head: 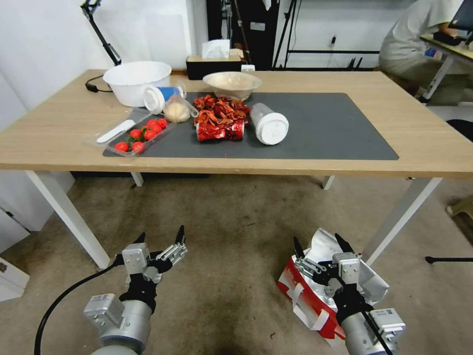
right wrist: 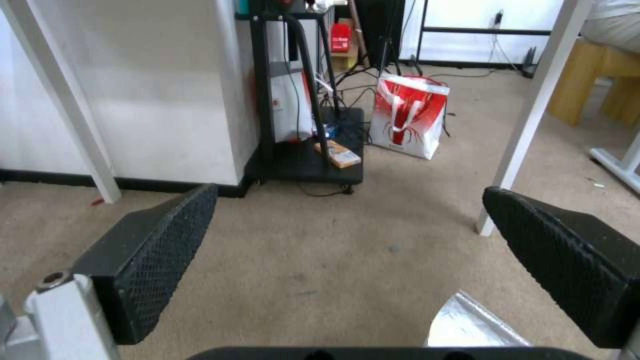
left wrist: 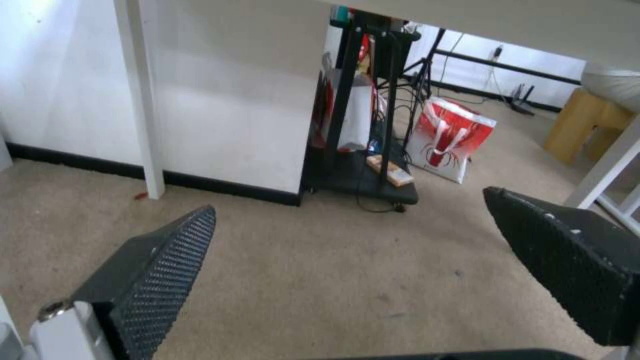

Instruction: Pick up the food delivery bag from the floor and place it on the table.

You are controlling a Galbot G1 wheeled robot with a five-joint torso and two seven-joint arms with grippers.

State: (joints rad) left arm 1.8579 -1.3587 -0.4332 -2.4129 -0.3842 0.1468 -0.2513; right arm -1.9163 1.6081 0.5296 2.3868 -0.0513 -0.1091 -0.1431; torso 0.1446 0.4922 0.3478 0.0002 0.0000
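From the head camera I saw the food delivery bag [head: 315,301] standing upright on the floor [head: 231,236], near the right front leg of the table [head: 433,143], with its silver foil mouth turned up and its white handles toward me. My right pincer [head: 320,246] hung just above the bag, its black fingers spread wide and gripping nothing; in the right wrist view a corner of foil [right wrist: 467,325] showed beneath the open fingers [right wrist: 153,250]. My left pincer [head: 160,236] hovered over bare carpet to the left, well apart from the bag, also spread wide and empty, and its wrist view showed its fingers [left wrist: 160,280] with floor between them. On the table lay a dark grey mat [head: 335,128] with a white bowl [head: 135,81], a tray of tomatoes [head: 140,135], a heap of red crayfish [head: 219,116] and a capped cup [head: 268,123] on its side. Both wrist views showed a second red-and-white bag [right wrist: 407,115] standing upright beyond the table, beside a black cart [right wrist: 307,150].
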